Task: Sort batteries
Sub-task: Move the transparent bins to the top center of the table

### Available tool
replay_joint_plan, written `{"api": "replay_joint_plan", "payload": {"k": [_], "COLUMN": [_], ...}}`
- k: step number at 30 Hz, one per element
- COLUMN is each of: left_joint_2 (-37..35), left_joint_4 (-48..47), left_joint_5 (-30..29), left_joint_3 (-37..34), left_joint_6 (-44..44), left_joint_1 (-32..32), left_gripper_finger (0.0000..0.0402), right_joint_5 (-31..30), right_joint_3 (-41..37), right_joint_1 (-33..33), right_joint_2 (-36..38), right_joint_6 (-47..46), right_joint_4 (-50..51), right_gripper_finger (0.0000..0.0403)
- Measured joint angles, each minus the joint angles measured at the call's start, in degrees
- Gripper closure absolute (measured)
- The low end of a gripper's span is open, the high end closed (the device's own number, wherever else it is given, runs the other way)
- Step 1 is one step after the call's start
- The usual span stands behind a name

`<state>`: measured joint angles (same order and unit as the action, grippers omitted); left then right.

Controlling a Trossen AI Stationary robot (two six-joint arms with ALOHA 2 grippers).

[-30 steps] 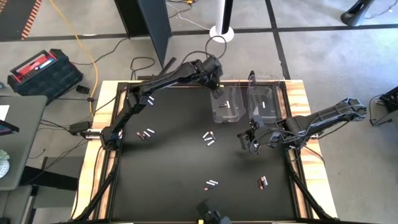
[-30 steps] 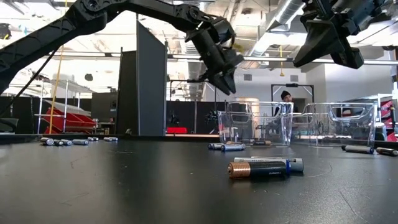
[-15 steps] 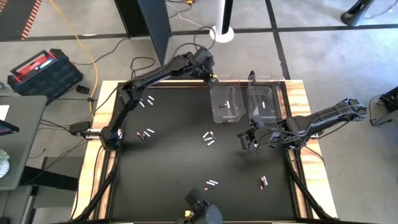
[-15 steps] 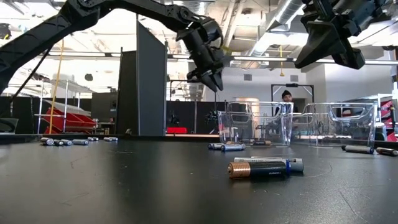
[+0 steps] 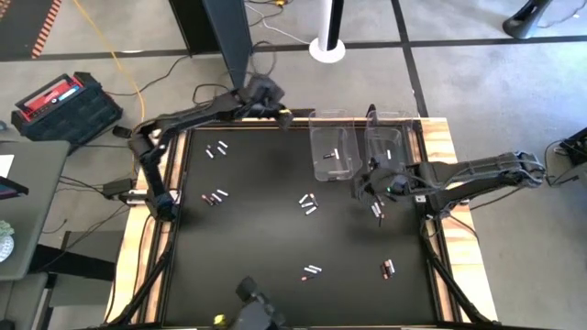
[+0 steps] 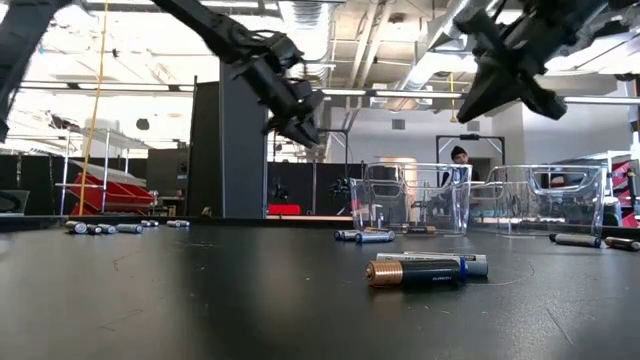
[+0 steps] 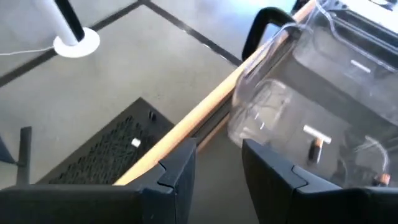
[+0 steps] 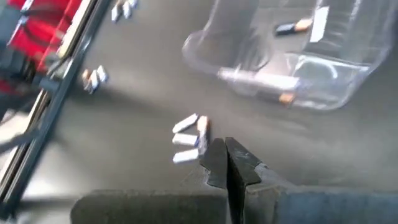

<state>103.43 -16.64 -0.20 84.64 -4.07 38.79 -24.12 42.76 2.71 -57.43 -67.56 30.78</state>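
Desk top black, rim pale wood. Batteries white/silver, some dark with copper ends; nearest one copper tip, black body. Bins clear plastic. Arms dark. Case on floor red and black. Cable yellow. Floor grey, black lines.

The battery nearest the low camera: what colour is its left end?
Copper-coloured; the battery shows best in the low view.

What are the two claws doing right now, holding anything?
Left gripper: open, empty, above the table's far edge.
Right gripper: shut, nothing visibly held, over the mat near the clear bins.
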Motion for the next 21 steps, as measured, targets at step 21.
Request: {"api": "replay_joint_plan", "payload": {"k": [21], "left_joint_2": [-23.3], "left_joint_4": [14.7], "left_joint_5": [18.7], "left_joint_3": [-34.0], "left_joint_6": [5.5], "left_joint_1": [13.8], "left_gripper_finger": [0.0274], "right_joint_5": [20.1], "right_joint_3": [35.0], "right_joint_1": [-47.0], "right_joint_2": [-8.5], "right_joint_6": [46.1], "right_joint_4": [20.3], "right_gripper_finger": [0.0394]}}
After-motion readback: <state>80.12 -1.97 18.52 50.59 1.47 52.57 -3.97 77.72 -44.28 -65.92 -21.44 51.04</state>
